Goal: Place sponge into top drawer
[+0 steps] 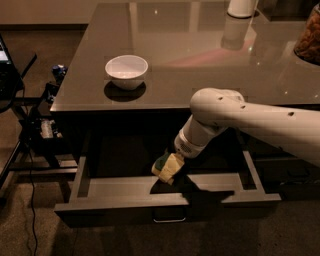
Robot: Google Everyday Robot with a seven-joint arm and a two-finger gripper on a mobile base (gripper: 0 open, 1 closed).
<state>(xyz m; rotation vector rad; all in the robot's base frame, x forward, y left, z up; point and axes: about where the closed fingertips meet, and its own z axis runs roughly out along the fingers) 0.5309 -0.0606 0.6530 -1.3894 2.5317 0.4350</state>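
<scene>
Nearest, along the bottom of the frame, the top drawer stands pulled out. It is a wide, shallow grey tray with a flat grey front, and a small silver loop handle hangs at the middle of its lower edge. Its floor is pale near the front and falls into dark shadow toward the back.

The sponge sits just above the drawer's middle, slightly right of the frame's centre. It is a small block of thick yellow foam with a dark green scouring face. It is tilted, with the green face turned to the upper left and the yellow bulk to the lower right. Its long axis seems to slant from upper right down to lower left, in line with the wrist. Whether its low corner touches the drawer floor cannot be made out.

The hand is clenched on the sponge at that spot, inside the drawer's opening. The white arm reaches in from the right edge and bends down over the front edge of the surface.

Farther back a white bowl sits upright on the dark, glossy surface at its left. At the top right of the frame stands a white cylindrical container.
</scene>
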